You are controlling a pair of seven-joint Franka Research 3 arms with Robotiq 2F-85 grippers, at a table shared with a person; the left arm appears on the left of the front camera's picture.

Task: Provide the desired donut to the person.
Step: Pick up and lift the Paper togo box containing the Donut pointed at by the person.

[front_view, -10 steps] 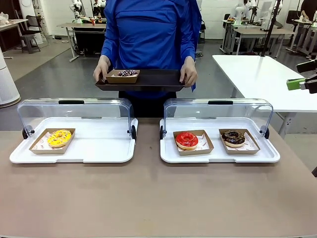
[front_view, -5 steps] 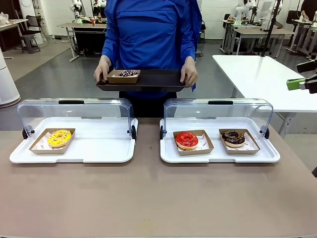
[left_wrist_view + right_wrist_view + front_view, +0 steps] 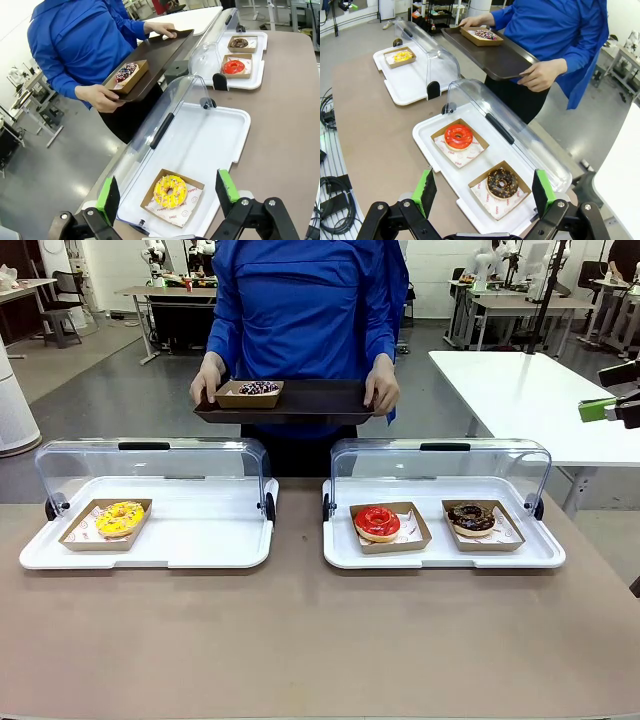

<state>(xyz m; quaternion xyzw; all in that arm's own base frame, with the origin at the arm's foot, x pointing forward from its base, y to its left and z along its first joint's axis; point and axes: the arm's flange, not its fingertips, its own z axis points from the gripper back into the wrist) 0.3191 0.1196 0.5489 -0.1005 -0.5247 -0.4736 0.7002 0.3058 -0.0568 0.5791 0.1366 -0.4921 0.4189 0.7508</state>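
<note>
The person holds a dark tray with one donut behind the desk. Left jaws and right jaws both gape wide, holding nothing.

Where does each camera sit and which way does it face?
Front: robot's table side, facing the blue-jacketed person across it; green-padded right fingers at picture right.
Left wrist: over the table's left end, looking down at the yellow-iced ring donut; open left fingers below.
Right wrist: over the right end, above the chocolate-iced ring donut; open right fingers.
Shared: the person's dark rectangular tray.
</note>
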